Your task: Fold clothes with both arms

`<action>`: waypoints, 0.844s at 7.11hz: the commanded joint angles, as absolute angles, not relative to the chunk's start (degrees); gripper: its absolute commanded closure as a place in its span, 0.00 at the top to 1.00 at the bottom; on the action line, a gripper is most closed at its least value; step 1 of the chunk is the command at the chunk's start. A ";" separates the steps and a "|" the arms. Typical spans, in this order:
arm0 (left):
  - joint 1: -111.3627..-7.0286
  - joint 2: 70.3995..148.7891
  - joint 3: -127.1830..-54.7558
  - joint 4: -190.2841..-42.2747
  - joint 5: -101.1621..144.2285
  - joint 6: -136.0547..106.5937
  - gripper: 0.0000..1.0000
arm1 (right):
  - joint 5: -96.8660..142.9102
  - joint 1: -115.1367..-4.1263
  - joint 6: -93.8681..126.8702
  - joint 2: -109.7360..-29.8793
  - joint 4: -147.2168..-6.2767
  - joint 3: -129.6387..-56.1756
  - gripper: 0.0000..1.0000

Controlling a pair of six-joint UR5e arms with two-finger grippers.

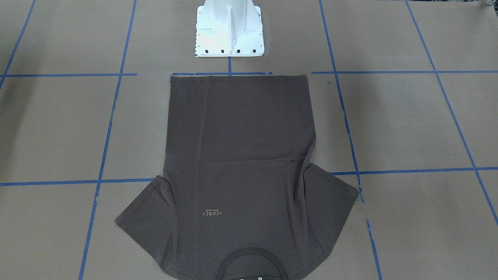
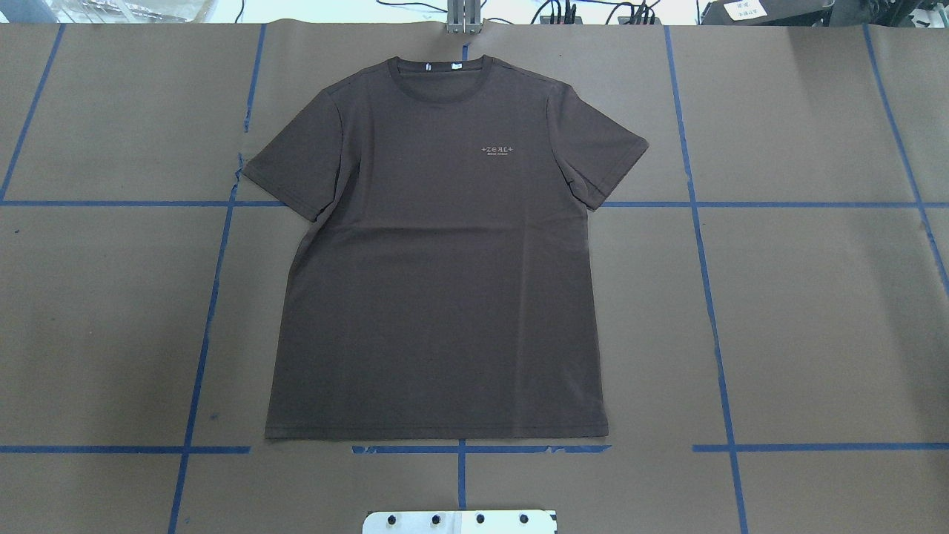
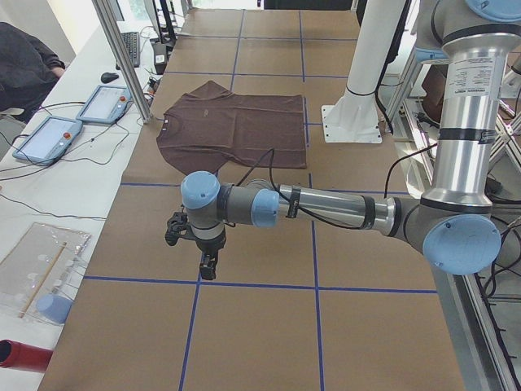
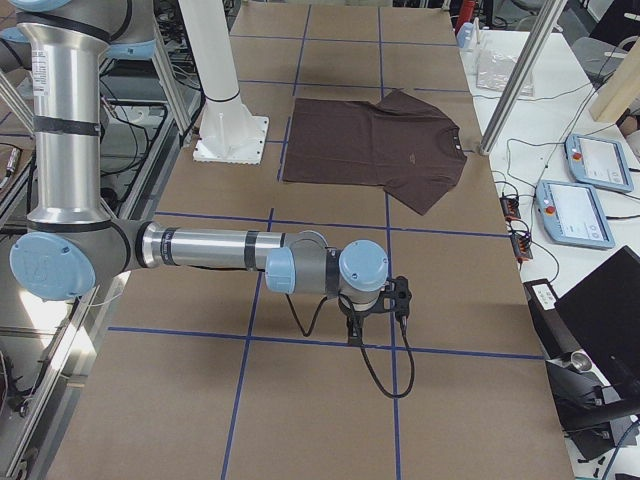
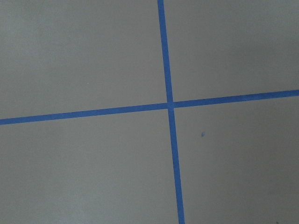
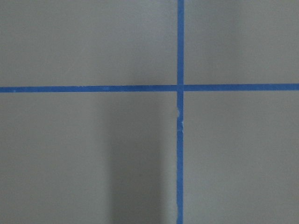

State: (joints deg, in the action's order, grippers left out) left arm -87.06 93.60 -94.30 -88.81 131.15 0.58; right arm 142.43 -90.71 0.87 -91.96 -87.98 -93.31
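Overhead exterior view: the dark brown T-shirt (image 2: 437, 297) lies flat, face up, at the table's middle. Its collar (image 2: 443, 83) points to the far edge and its hem lies near the white pedestal base (image 1: 229, 29). Brown paper (image 2: 815, 311) crossed by blue tape lines (image 2: 712, 319) covers the table and stretches wide past both sleeves. The pale chest logo (image 2: 497, 150) reads "+ZEAL+"; the line beneath is too small to read. Two teach pendants (image 3: 47, 138) lie on a white bench alongside. The left gripper (image 3: 208, 266) and right gripper (image 4: 354, 328) hang over the paper, well apart from the shirt. I cannot tell whether their fingers are spread.
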 commanded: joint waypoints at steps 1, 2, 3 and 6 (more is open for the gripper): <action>-86.84 96.58 -93.96 -93.39 135.33 0.18 1.00 | 142.82 -85.55 1.84 -83.03 -82.72 -90.11 1.00; -85.88 96.42 -93.78 -100.13 135.53 -0.09 1.00 | 142.91 -80.73 2.02 -78.36 -82.79 -88.26 1.00; -85.78 96.33 -93.87 -102.02 135.61 -0.26 1.00 | 143.00 -76.51 8.90 -72.74 -83.14 -85.72 1.00; -85.43 98.88 -92.64 -104.40 135.53 -0.09 1.00 | 133.66 -65.51 25.43 -62.80 -79.46 -79.92 1.00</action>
State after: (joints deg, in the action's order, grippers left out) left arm -85.62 98.49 -93.31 -103.12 135.56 -0.12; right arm 139.47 -70.00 18.76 -67.59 -80.72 -82.88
